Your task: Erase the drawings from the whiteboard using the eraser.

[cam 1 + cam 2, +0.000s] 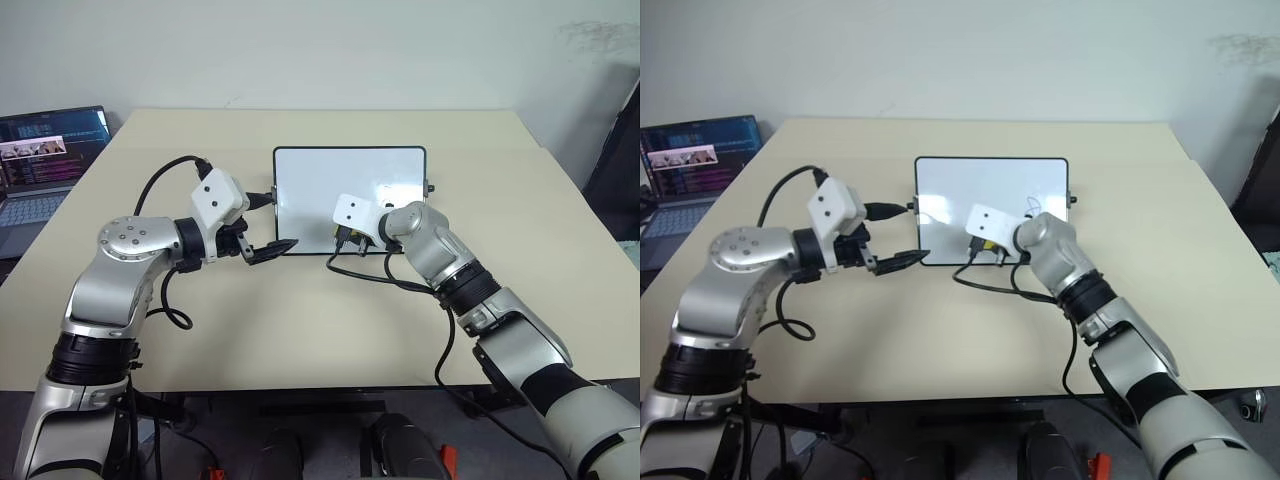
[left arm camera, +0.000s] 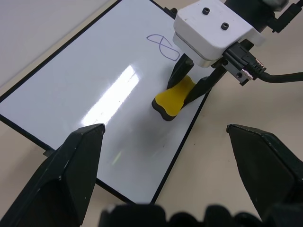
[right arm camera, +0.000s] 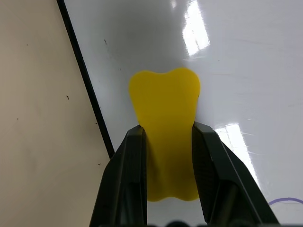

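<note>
The eraser [image 2: 174, 97] is a small yellow block with a waisted, rounded outline and a dark layer along its underside. It sits low over the whiteboard [image 1: 310, 190], close to the board's near edge, with its dark face turned toward the white surface; whether it actually presses on the board I cannot tell.

The whiteboard is a glossy white rectangle in a thin black frame with rounded corners and small black knobs at its sides. It stands tilted on the beige table [image 1: 300, 320], toward the middle. One blue looped scribble, a drawing [image 2: 163, 45], shows on the board just beyond the eraser and partly behind the right wrist. The rest of the white surface that I can see carries only ceiling glare.

The right gripper [image 3: 166, 142] is clenched on the eraser, one black finger on each long side, with the yellow block sticking out past the fingertips [image 3: 135, 137].

The left gripper [image 1: 268, 252] hovers just off the board's left near corner, over bare table. Its two black fingers [image 2: 71, 165] stand wide apart with nothing between them.

An open laptop [image 1: 45, 160] with a lit screen sits at the far left, well apart from the board.
</note>
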Controlling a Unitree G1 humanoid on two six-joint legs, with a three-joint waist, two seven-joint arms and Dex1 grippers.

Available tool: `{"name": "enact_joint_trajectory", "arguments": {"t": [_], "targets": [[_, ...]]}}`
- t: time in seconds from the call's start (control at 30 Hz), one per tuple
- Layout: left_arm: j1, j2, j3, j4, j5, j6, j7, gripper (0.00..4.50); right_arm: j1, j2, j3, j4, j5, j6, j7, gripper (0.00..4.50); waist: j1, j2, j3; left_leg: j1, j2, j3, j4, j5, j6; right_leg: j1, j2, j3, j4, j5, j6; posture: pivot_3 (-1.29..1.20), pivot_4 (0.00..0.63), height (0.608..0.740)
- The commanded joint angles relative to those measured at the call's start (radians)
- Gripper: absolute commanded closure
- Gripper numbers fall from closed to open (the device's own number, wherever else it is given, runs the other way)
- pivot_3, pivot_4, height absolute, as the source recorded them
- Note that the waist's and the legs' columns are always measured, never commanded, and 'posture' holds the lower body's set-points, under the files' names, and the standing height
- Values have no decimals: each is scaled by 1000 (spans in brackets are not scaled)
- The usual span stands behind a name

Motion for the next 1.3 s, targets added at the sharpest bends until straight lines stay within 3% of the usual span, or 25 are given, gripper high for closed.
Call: {"name": "enact_joint_trajectory", "arguments": {"t": [0.03, 0.23, 0.33, 0.43, 0.5, 0.7, 0.93, 1.3], "targets": [[-16, 8, 20, -18, -10, -6, -2, 0, 9, -20, 1, 61, -20, 50, -8, 3533, 0, 0, 0, 0, 0, 0, 0, 0, 0, 0, 0, 0, 0, 0, 0, 0, 150, 740], [-18, 15, 35, -13, -15, -6, -3, 0, -10, -86, -62, -141, 33, 109, 78, 3533, 8, 1, 2, -6, 0, 0, -1, 0, 0, -5, 0, 0, 0, 0, 0, 0, 150, 740], [-4, 35, 57, -7, -16, -12, -9, 0, 23, -181, -161, -416, 119, 214, 177, 3533, 26, 3, 4, -22, -1, -2, -1, 0, 0, -19, 0, 0, 0, 5, 8, 0, 150, 740], [11, 51, 74, -1, -13, -17, -9, 0, 92, -286, -243, -611, 204, 218, 245, 3533, 30, 3, 4, -39, -1, -3, 0, -1, -2, -35, 0, -2, 0, 9, 2, 0, 150, 740], [19, 64, 90, 12, -13, -24, -9, 0, 152, -368, -291, -685, 236, 201, 264, 3533, 32, 3, 4, -41, -1, -3, -2, -4, -6, -37, -1, -4, -2, 5, 1, 0, 150, 740], [49, 90, 135, 36, -22, -40, -25, 0, 276, -503, -402, -698, 275, 178, 215, 3533, 32, 3, 5, -39, -2, -1, -10, -7, -8, -37, -3, -4, -5, -1, -1, 0, 150, 740], [52, 99, 144, 44, -26, -45, -35, 0, 360, -580, -522, -667, 338, 175, 165, 3533, 30, 3, 5, -37, -2, 0, -10, -7, -8, -36, -3, -3, -3, -1, -1, 0, 150, 740], [50, 90, 143, 24, -37, -35, -23, 0, 317, -563, -524, -616, 400, 155, 100, 3533, 28, 3, 5, -36, -2, 1, -10, -7, -8, -36, -3, -2, -2, -1, -1, 0, 150, 740]]}}
